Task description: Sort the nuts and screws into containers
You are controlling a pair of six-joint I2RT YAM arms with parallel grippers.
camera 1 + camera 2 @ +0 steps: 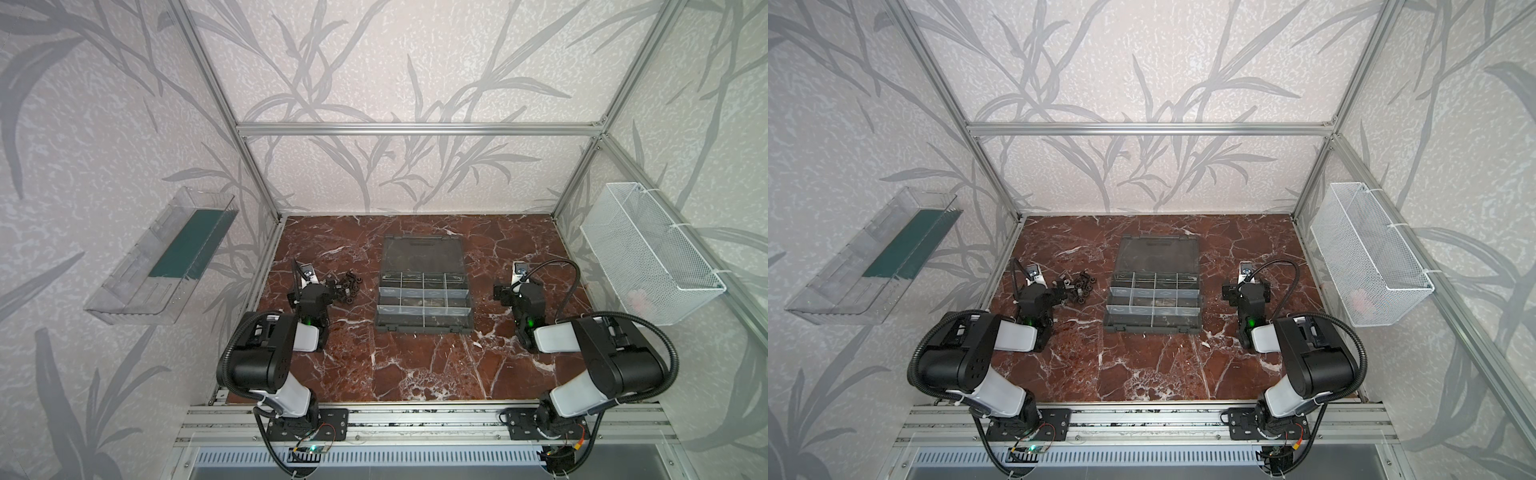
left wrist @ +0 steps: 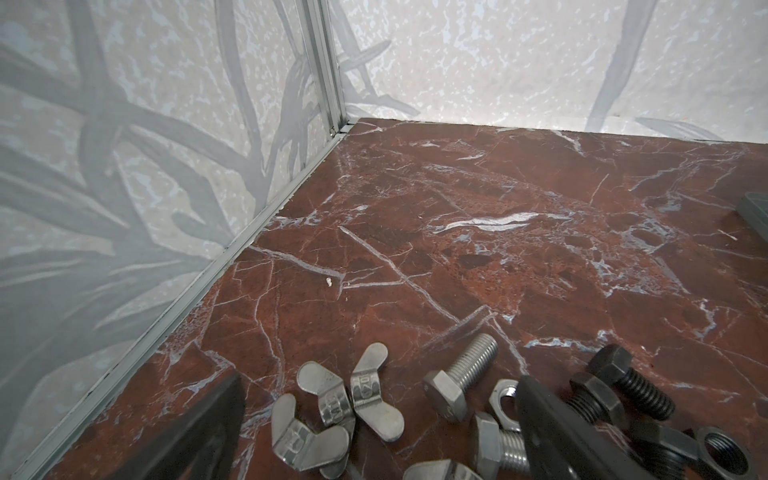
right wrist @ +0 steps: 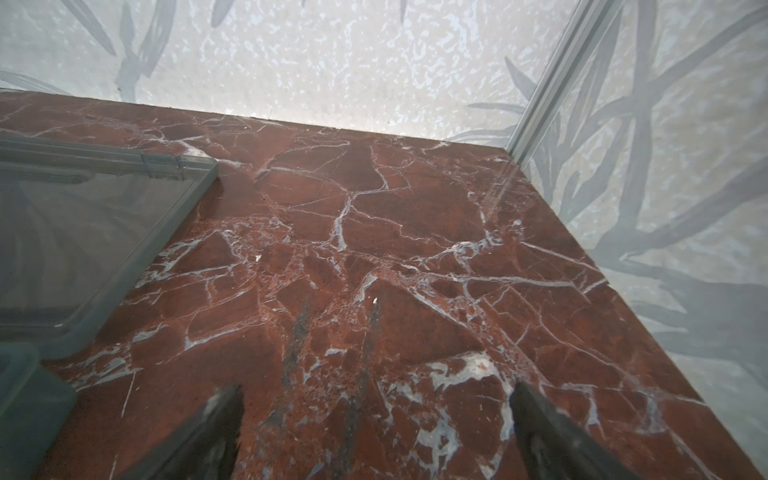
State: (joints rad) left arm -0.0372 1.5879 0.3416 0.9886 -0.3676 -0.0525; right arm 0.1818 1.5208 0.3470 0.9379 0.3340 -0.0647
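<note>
The screws and nuts (image 1: pixel 347 286) (image 1: pixel 1079 289) lie in a small heap on the marble floor, left of the open dark grey organizer case (image 1: pixel 384 322) (image 1: pixel 1111 324). Its containers (image 1: pixel 424 293) (image 1: pixel 1154 295) look empty. My left gripper (image 1: pixel 316 286) (image 2: pixel 380 380) hangs open, low over the heap's left edge. Between its fingers lie silver wing nuts (image 2: pixel 332 390) and a silver screw (image 2: pixel 461 378). One finger (image 2: pixel 552 432) partly covers a silver nut (image 2: pixel 500 395). Black screws (image 2: pixel 623 378) and a black nut (image 2: pixel 723 453) lie beyond that finger. My right gripper (image 1: pixel 517 286) (image 3: pixel 376 390) is open over bare floor right of the case.
The case's flat lid (image 1: pixel 422 253) (image 3: pixel 83 232) lies open behind the compartments. A clear plastic tray (image 1: pixel 158 257) hangs on the left wall and a white wire-mesh basket (image 1: pixel 648 253) on the right wall. Aluminium frame posts (image 2: pixel 328 83) stand at the back corners.
</note>
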